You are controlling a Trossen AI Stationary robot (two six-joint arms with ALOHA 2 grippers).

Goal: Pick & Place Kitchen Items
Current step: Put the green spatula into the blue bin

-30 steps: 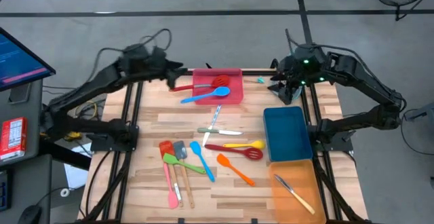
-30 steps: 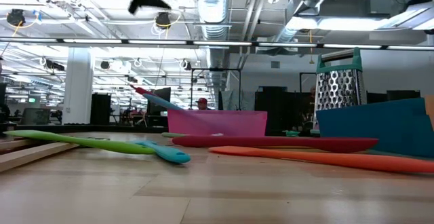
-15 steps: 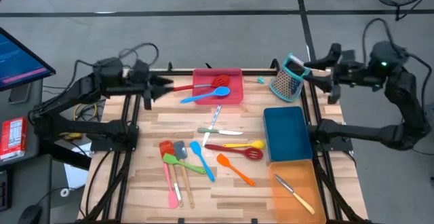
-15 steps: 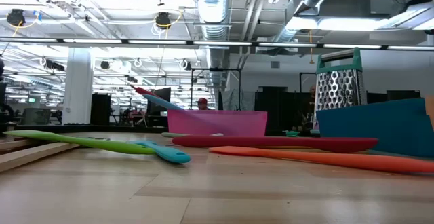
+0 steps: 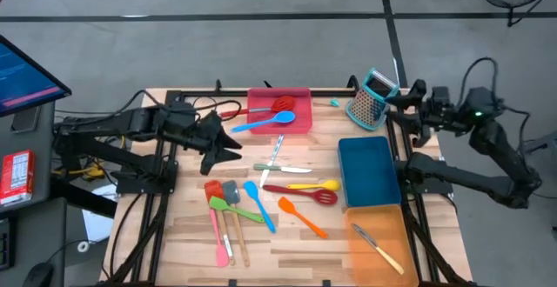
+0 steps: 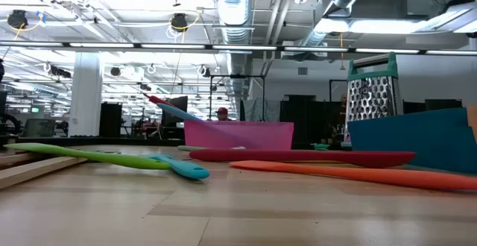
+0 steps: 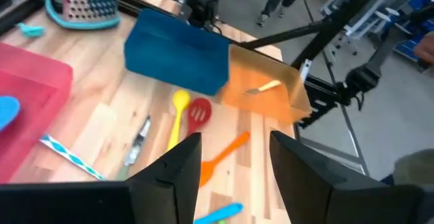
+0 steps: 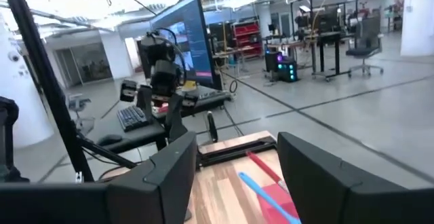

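mostly the kitchen items lie loose in the middle of the wooden tabletop (image 5: 296, 148) in the high view. a red slotted turner (image 5: 302, 193) and a yellow spoon (image 5: 313, 185) lie just left of the blue tray (image 5: 368, 172), with an orange spatula (image 5: 302, 216) below them and a blue spatula (image 5: 259, 205) to their left. a green spatula (image 5: 235, 210), a grey spatula (image 5: 233, 202) and a pink spatula (image 5: 218, 233) sit together in the lower left of the frame. two pieces of silver cutlery (image 5: 275, 154) lie crossed near the centre. in the red tray (image 5: 279, 110) at the upper middle rest a blue spoon (image 5: 262, 123) and a red slotted spoon (image 5: 261, 107), their handles reaching out over its left edge. one pale-handled knife (image 5: 377, 245) lies in the orange tray (image 5: 380, 239) at the lower right. a teal-topped grater (image 5: 372, 97) stands at the upper right.

the left gripper (image 5: 231, 148) hovers left of centre, between the red tray and the loose utensils, its fingers (image 7: 178, 168) spread apart and empty in its wrist view. the right gripper (image 5: 403, 111) sits off the tabletop's right edge just beside the grater, fingers (image 8: 178, 166) likewise parted with nothing between them.
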